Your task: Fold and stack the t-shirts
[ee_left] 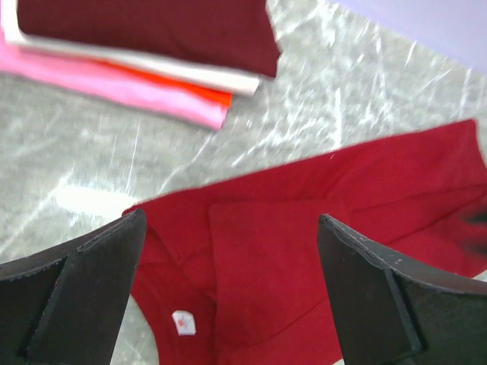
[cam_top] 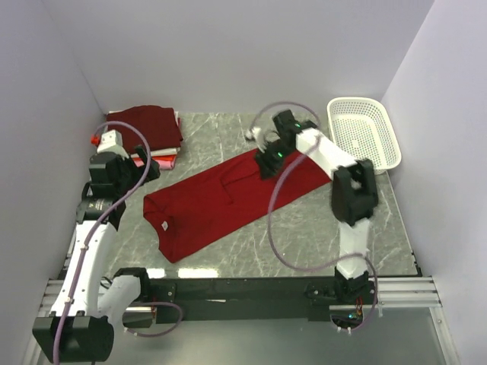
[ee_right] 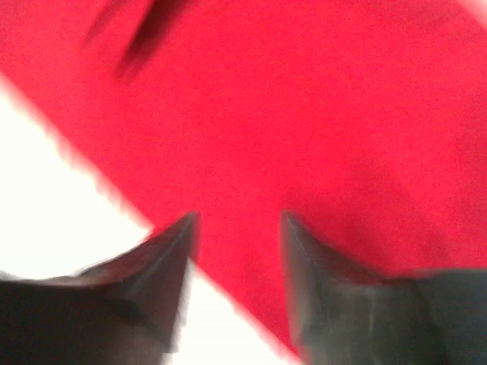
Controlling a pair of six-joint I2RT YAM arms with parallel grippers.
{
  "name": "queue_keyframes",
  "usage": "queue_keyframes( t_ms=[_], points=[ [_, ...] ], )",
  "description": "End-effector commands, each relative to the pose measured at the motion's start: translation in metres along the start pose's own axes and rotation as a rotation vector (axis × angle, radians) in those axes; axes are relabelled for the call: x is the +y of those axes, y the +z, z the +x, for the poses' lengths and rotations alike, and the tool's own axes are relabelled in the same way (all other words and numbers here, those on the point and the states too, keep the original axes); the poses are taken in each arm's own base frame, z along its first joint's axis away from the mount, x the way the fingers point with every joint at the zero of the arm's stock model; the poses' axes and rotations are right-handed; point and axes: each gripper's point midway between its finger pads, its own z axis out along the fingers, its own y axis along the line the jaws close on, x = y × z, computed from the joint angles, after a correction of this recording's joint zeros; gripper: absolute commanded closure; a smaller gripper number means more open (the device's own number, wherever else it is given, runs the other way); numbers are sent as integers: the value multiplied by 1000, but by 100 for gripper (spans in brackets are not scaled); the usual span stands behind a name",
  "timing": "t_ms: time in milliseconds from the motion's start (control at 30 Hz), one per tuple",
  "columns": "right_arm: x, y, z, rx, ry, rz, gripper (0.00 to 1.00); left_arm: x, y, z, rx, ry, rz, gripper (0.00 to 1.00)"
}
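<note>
Plain white walls [cam_top: 228, 53] box in a grey marbled counter [cam_top: 304, 243], nothing fancy. The main thing is the red t-shirt [cam_top: 221, 201], lying flat on the counter as a long band that runs diagonally from the near left up toward the far right. Its collar end is the near-left one, and you can spot the small white neck label [ee_left: 183, 322] there. In the left wrist view a panel of cloth looks doubled over on top of the body. The right hand [ee_right: 239, 217] is over the far-right end of the shirt, fingers parted with red cloth showing in the gap. That view is pretty blurry, so I honestly can't say whether the tips touch the fabric, but nothing looks pinched. The left hand [ee_left: 230, 220] hangs above the collar end, fingers spread really wide and gripping nothing, with the shirt visible between them. Back in the far-left corner there's the stack of folded shirts [cam_top: 148, 129]: dark maroon on top, then white, a sliver of orange-red, and pink at the bottom. It sits near the red shirt's collar end but not touching it. Over in the far-right corner, by the wall, is a white perforated basket [cam_top: 364, 133], well apart from the stack.
</note>
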Motion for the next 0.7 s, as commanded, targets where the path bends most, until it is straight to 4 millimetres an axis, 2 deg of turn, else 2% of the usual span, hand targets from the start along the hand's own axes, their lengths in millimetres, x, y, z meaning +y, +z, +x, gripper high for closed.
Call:
queue_keyframes(
  t_ms=[0, 33, 67, 100, 133, 167, 233, 300, 333, 367, 433, 500, 533, 667],
  points=[
    [56, -39, 18, -10, -446, -25, 34, 12, 7, 23, 11, 21, -14, 0],
    [72, -27, 59, 35, -459, -63, 22, 13, 7, 26, 9, 27, -10, 1],
    [70, -41, 48, -24, -572, 28, 16, 13, 6, 28, -1, 25, -3, 0],
    [70, -39, 55, -27, -638, 58, 14, 13, 4, 26, -5, 27, -1, 1],
    [73, -31, 82, 21, -645, 66, 12, 11, 3, 26, -2, 29, 6, 1],
    [72, -36, 80, 9, -688, 95, 12, 9, 3, 24, -7, 29, 16, 0],
    [74, -35, 92, 39, -708, 91, 16, 7, 3, 28, 2, 29, 27, 1],
    [65, -35, 90, 50, -734, 158, 19, 8, 5, 30, 18, 29, 21, 0],
    [59, -32, 105, 100, -737, 197, 20, 8, 5, 30, 17, 27, 23, 1],
    [48, -33, 97, 86, -777, 259, 20, 8, 5, 30, 18, 27, 26, 1],
    [34, -29, 100, 114, -787, 317, 23, 7, 4, 30, 17, 29, 26, 1],
    [29, -26, 100, 125, -772, 325, 28, 8, 4, 30, 15, 29, 22, 1],
    [26, -25, 96, 121, -768, 336, 30, 8, 3, 29, 10, 29, 21, 1],
    [20, -11, 100, 170, -771, 328, 35, 10, 2, 27, 0, 33, 13, 1]
  ],
)
